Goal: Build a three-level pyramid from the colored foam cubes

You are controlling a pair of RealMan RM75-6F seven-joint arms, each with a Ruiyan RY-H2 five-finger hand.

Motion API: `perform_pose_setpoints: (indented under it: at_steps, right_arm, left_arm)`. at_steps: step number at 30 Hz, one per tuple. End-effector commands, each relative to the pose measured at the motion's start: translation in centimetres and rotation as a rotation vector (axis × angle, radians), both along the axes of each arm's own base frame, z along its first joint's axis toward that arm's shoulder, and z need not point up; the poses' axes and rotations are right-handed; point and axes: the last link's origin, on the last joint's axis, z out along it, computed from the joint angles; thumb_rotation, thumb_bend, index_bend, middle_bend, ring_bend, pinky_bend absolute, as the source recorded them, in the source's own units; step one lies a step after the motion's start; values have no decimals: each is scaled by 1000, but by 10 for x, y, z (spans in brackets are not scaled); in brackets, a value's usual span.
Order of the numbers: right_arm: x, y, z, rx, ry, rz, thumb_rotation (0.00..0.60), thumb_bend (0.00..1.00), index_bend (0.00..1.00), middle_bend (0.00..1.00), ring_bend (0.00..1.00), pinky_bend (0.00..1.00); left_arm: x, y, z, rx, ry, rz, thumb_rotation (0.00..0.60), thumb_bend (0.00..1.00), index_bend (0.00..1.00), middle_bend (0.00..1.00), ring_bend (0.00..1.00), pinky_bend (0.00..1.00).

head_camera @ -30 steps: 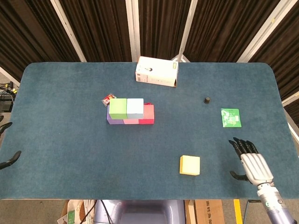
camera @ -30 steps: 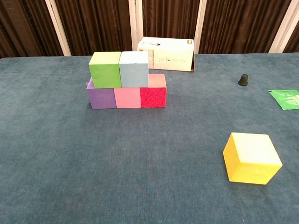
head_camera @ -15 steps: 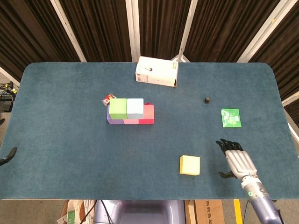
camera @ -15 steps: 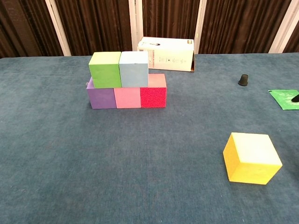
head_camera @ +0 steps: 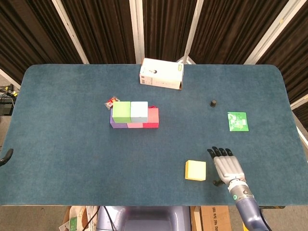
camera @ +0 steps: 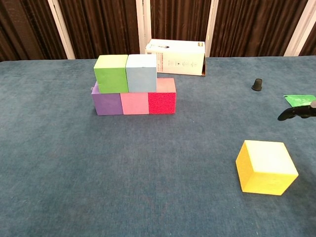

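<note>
The right hand [head_camera: 226, 165] hovers with fingers spread and nothing in it, just to the right of the yellow cube [head_camera: 195, 170], likely lining up a grasp. Well ahead and to its left, the two-level stack [head_camera: 134, 115] waits for that cube as its top. The left hand is almost out of view.

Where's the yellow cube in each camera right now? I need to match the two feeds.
Head view: yellow cube lies low, right of centre, just left of the right hand.
Chest view: yellow cube sits lower right, alone, with dark fingers showing above it at the right edge.
Shared landmark: the white box at the table's far edge.
</note>
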Motion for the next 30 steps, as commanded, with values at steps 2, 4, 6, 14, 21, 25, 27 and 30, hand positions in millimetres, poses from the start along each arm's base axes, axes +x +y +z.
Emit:
perform_pose_setpoints:
  at_steps: [2,4,6,14,21,25,27,30]
  right_arm:
    - [4,4,-1,22,2,-8,600,228,74,51,0,0]
    - [6,6,-1,37,6,-14,600,228,74,52,0,0]
    - [9,6,-3,45,1,-12,600,228,74,55,0,0]
    - [21,8,-16,40,-64,-16,600,228,74,100,0,0]
    - [25,7,-28,28,-67,-22,600,228,74,119,0,0]
    - [26,4,-34,12,-70,-34,600,228,74,142,0,0]
    - [27,3,-37,0,-71,-38,600,228,74,155,0,0]
    - [28,2,-40,-2,-62,-37,600,228,74,178,0,0]
  left_arm:
    - [-1,0,0,3,-2,7,600,317,119,0,0,0]
    - [-1,1,0,4,-3,11,600,317,119,0,0,0]
    - [-1,1,-1,4,-2,14,600,317,119,0,0,0]
    - [-2,2,0,12,-10,27,600,317,119,0,0,0]
    - [-3,3,1,19,-15,39,600,317,119,0,0,0]
    - [-4,3,2,27,-17,44,600,317,119,0,0,0]
    - [-4,3,2,31,-20,47,600,317,119,0,0,0]
    - [-4,3,2,34,-22,50,600,317,120,0,0,0]
